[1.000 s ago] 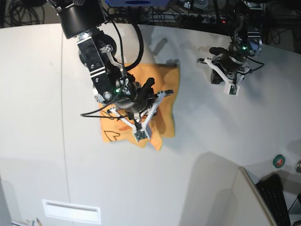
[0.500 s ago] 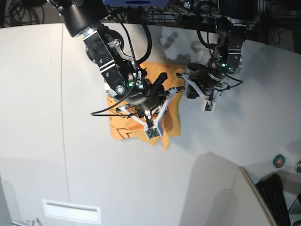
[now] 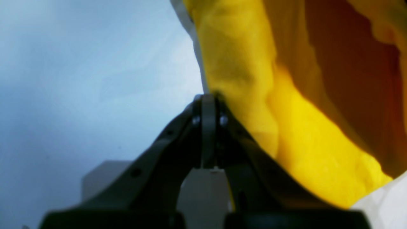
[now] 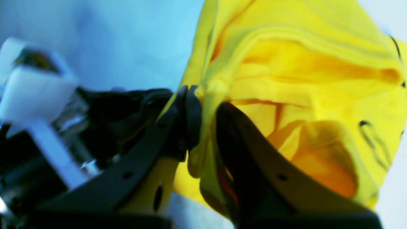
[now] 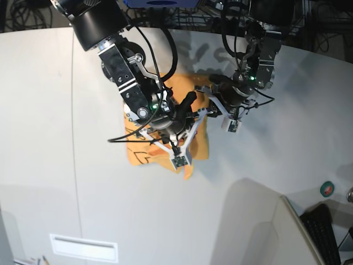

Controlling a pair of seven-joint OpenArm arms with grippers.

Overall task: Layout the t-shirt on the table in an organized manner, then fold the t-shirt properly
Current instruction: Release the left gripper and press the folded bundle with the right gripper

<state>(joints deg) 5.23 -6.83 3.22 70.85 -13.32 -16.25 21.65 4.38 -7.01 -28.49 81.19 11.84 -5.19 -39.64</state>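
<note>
Since one second ago, your left end effector [image 5: 214,98] has travelled from far out over the bare table [image 5: 44,110] to the upper right edge of the t-shirt [image 5: 199,144]. Your right end effector [image 5: 187,105] has moved a little to the right in the base view, and the shirt bundle went with it.

Your right arm comes down from the top of the base view and leans over the shirt. Its end effector is nearly closed, and a thick fold of yellow cloth [image 4: 206,133] is pinched between its fingers. Your left arm reaches in from the top right. Its end effector [image 3: 208,105] is fully closed and the tips touch the shirt's edge [image 3: 235,63]; I cannot tell if cloth is caught.

The shirt lies crumpled under the right end effector, its long axis roughly from top to bottom in the base view. Black lettering [image 5: 135,157] shows at its lower left.
</note>
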